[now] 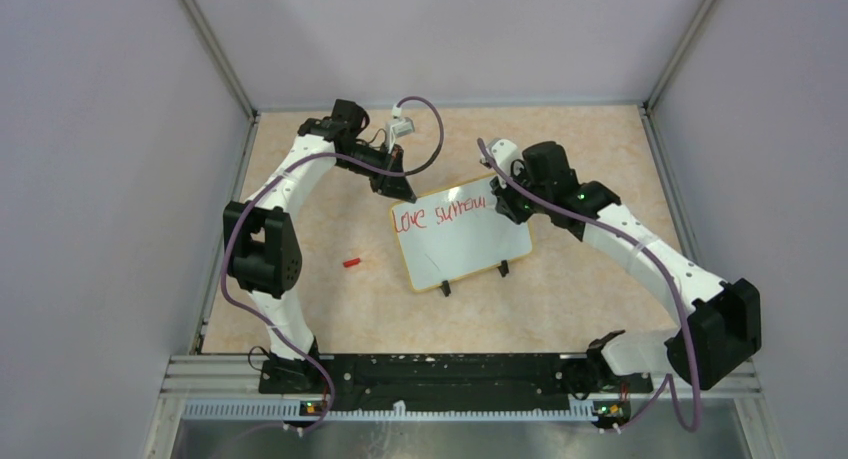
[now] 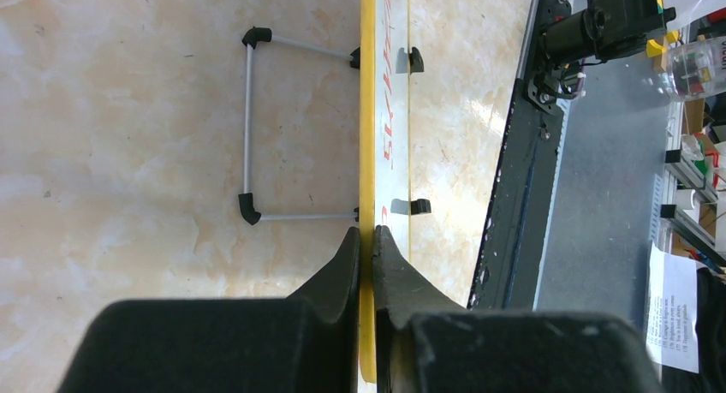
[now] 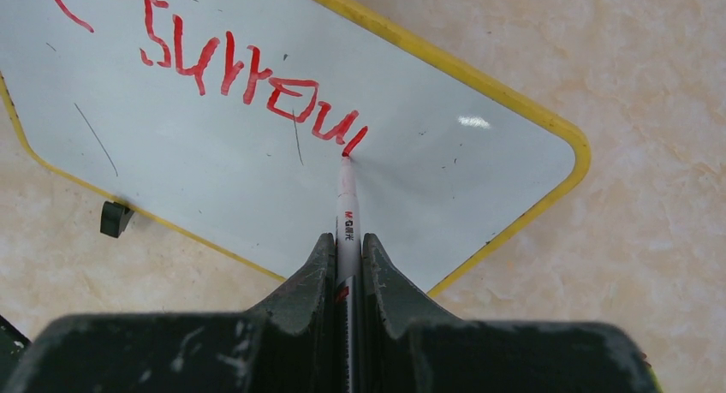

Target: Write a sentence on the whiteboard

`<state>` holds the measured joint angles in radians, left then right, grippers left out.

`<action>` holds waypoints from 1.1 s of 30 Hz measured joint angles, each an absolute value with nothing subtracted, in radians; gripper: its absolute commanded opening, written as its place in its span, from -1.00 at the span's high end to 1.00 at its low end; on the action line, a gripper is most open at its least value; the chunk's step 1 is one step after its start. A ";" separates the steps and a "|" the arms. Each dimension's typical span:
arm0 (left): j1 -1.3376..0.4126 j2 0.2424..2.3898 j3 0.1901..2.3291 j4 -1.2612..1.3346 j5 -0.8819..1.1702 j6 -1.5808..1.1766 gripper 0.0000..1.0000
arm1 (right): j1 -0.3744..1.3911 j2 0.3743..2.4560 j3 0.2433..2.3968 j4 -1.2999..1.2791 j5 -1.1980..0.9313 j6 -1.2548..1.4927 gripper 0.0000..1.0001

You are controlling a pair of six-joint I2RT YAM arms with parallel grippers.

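- Whiteboard (image 1: 465,244) sits near the middle of the beige marbled table (image 1: 560,309), turned askew, between the two grippers.
- Left arm climbs from its base to an elbow at the left wall. Its forearm then reaches far and bends in to the board's far-left corner.
- Left gripper (image 2: 366,232) is closed down to a thin slit and pinches the board's yellow rim (image 2: 367,110) edge-on.
- Right arm folds at an elbow by the right wall and stretches diagonally in to the board's far-right edge.
- Right gripper (image 3: 347,239) is nearly closed and clamps one marker (image 3: 346,196). The barrel runs straight out between the fingers, and the red tip touches the board at the end of the last stroke.
- Counted: two arms, one board, one marker, two black clip feet (image 1: 446,288) on the near edge, one wire stand (image 2: 248,128), and one small red piece (image 1: 351,262) lying left of the board, apart from it.
- One line of the sentence (image 3: 248,76) shows, reading "Love" and then an unfinished word beginning "surrou".
- Board is glossy white, rectangular and round-cornered, with a thin yellow rim. The stand is thin grey metal rod with black corner pieces. The marker barrel is white with small print, and the finger pads are matte black.
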<state>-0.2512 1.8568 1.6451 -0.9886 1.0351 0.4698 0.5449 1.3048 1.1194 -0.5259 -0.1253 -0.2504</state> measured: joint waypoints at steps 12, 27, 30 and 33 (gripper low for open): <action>-0.251 1.856 1.644 -0.989 1.036 0.470 1.00 | 0.545 1.304 1.126 -0.526 -0.123 -0.248 1.00; -0.251 1.855 1.642 -0.987 1.036 0.470 1.00 | 0.528 1.310 1.148 -0.513 -0.102 -0.243 1.00; -0.251 1.855 1.642 -0.986 1.035 0.470 1.00 | 0.521 1.310 1.148 -0.514 -0.103 -0.243 1.00; -0.251 1.855 1.642 -0.985 1.035 0.469 1.00 | 0.521 1.310 1.148 -0.515 -0.103 -0.244 1.00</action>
